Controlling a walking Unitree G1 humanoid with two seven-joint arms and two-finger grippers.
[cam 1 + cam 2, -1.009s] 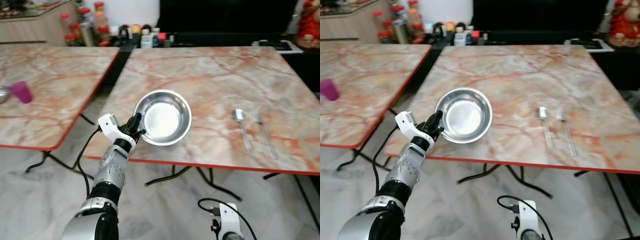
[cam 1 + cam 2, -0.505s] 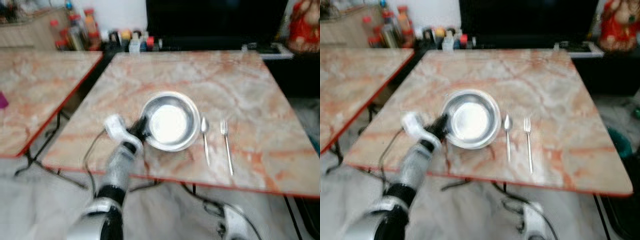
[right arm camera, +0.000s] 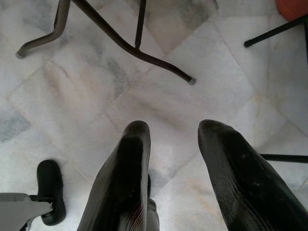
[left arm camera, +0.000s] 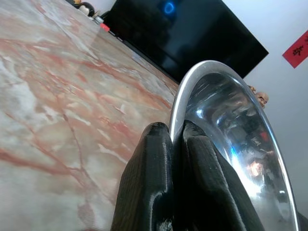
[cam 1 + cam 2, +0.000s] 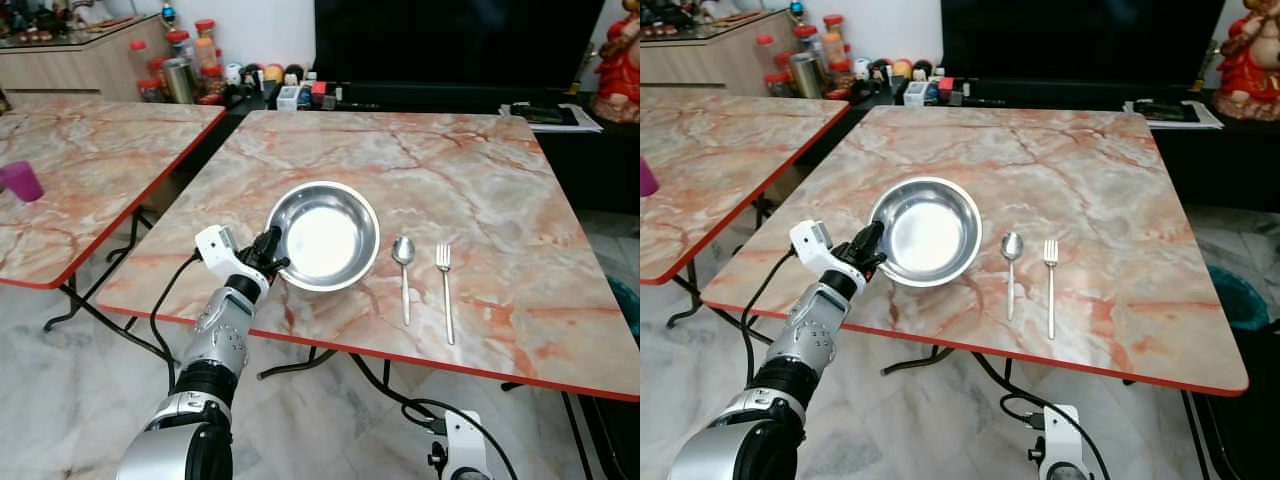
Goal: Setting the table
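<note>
Looking at your L gripper point(image 5: 272, 252), you've got its fingers pinching the near-left rim of the steel bowl point(image 5: 323, 234) over the marble table point(image 5: 480, 170), spoon point(image 5: 403, 266) & fork point(image 5: 444, 287) just right of it, while your R gripper point(image 3: 175, 139) hangs spread over the floor.

Two marble-patterned tables with red edges, a near table point(image 5: 480, 190) and a second table point(image 5: 90, 170) to its left, stand on a pale marble floor point(image 5: 80, 400). Behind them are a black television point(image 5: 450, 45), a wooden cabinet point(image 5: 70, 60) and a white wall point(image 5: 270, 25).
</note>
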